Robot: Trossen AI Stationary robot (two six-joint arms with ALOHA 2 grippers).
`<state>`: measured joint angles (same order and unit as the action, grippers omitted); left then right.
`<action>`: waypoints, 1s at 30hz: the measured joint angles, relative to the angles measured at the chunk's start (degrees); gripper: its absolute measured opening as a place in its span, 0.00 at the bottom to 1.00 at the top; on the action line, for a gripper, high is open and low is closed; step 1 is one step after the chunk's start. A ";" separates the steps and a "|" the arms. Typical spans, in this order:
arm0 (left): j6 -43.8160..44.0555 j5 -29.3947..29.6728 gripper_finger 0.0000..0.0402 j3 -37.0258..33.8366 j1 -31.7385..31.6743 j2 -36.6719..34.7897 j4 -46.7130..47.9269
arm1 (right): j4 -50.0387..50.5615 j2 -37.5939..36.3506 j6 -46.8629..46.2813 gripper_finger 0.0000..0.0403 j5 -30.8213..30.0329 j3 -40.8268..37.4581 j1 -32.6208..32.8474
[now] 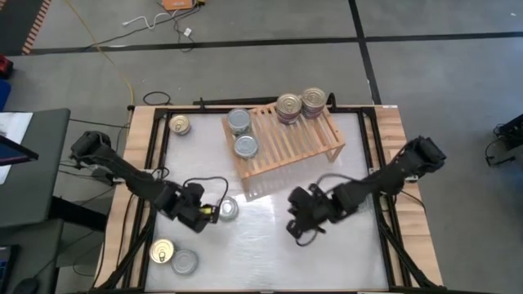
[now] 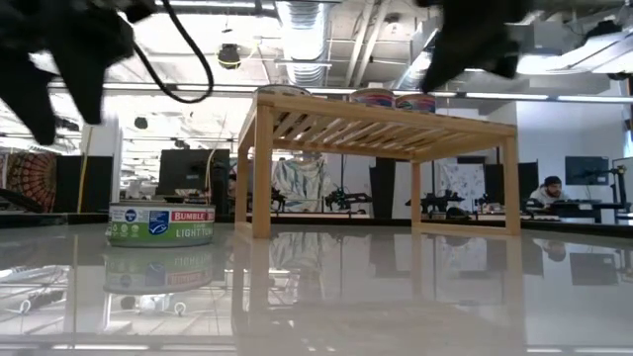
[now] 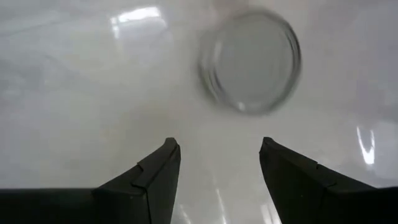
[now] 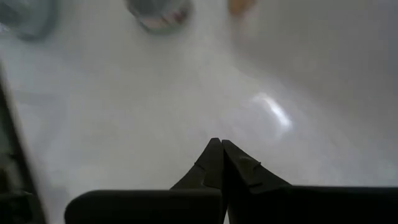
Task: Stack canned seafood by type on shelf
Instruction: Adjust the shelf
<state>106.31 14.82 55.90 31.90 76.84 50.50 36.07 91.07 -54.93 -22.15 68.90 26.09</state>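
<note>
Open jaws on the left gripper [image 1: 214, 211] hold nothing, its two dark fingers [image 3: 155, 177] apart above the glossy table [image 1: 270, 261]; a plain silver can [image 1: 228, 209] lies just beside the tips at their 3 o'clock in the high view, and the left wrist view shows that same silver top [image 3: 250, 61] ahead of the fingers, not between them. Closed jaws on the right gripper [image 1: 295, 231] grip nothing, the fingertips [image 4: 219, 158] pressed together over bare table at about 5 o'clock from the table's centre.

From the silver can outward, in the high view: at its 7 o'clock, near the table's front left corner, sit a gold pull-tab tin [image 1: 162, 251] and a silver tin [image 1: 185, 262], touching or nearly so. At 11 o'clock, by the far left edge, another gold-lidded tin [image 1: 179, 125] stands alone. The light-wood shelf [image 1: 310, 139] lies at 1 o'clock, set askew. On its slats, two silver-topped cans [image 1: 238, 122] [image 1: 245, 146] stand at the left end, and two stacks of tins [image 1: 288, 107] [image 1: 314, 101] stand side by side at the far right end. The low view shows the shelf's legs [image 2: 261, 168] on the table and a green-labelled can [image 2: 160, 224] at its 9 o'clock.
</note>
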 joint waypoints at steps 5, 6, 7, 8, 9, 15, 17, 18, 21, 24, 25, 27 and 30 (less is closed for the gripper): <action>2.29 2.70 0.53 0.02 5.88 0.02 -2.40 | -12.64 1.19 7.10 0.04 7.27 0.04 -6.31; 3.03 4.01 0.53 0.02 6.88 0.01 -2.38 | -14.26 1.59 7.91 0.04 7.84 0.04 -7.09; 3.95 5.21 0.53 -0.08 7.83 0.02 -2.49 | -16.38 2.22 8.56 0.04 8.29 0.10 -7.73; 4.43 6.05 0.53 -0.64 8.61 0.00 -3.43 | -17.36 2.81 8.90 0.04 8.69 0.77 -8.26; 4.51 6.30 0.53 -1.33 9.09 0.00 -4.11 | -17.37 3.31 9.58 0.04 9.03 1.63 -8.59; 4.44 3.93 0.53 -10.49 10.36 -0.52 -16.06 | -7.76 11.95 14.37 0.04 10.53 13.90 -9.78; 4.10 3.66 0.53 -13.46 10.32 -1.17 -19.58 | -2.13 15.30 15.59 0.04 10.61 19.57 -10.27; 3.59 3.68 0.53 -14.51 10.26 -1.51 -20.77 | 1.17 16.97 16.19 0.04 10.70 22.16 -10.62; 2.10 3.96 0.53 -16.65 10.15 -2.73 -22.25 | 6.53 20.81 17.61 0.04 10.68 28.62 -11.48; 0.53 4.49 0.53 -17.47 10.15 -3.97 -21.61 | 8.71 22.66 17.90 0.04 9.73 32.51 -12.84; -0.08 4.62 0.53 -17.63 10.12 -4.50 -21.27 | 8.63 22.80 17.94 0.04 8.88 33.11 -13.31; -1.85 5.05 0.53 -17.66 10.04 -5.29 -21.01 | 8.37 22.88 17.98 0.04 7.04 33.84 -14.25; -3.74 5.43 0.53 -17.68 10.04 -6.10 -19.91 | 8.20 22.91 17.98 0.04 5.63 34.55 -15.76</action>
<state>102.57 20.25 38.22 41.93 70.74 30.59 44.27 113.97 -36.95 -16.51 103.45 10.34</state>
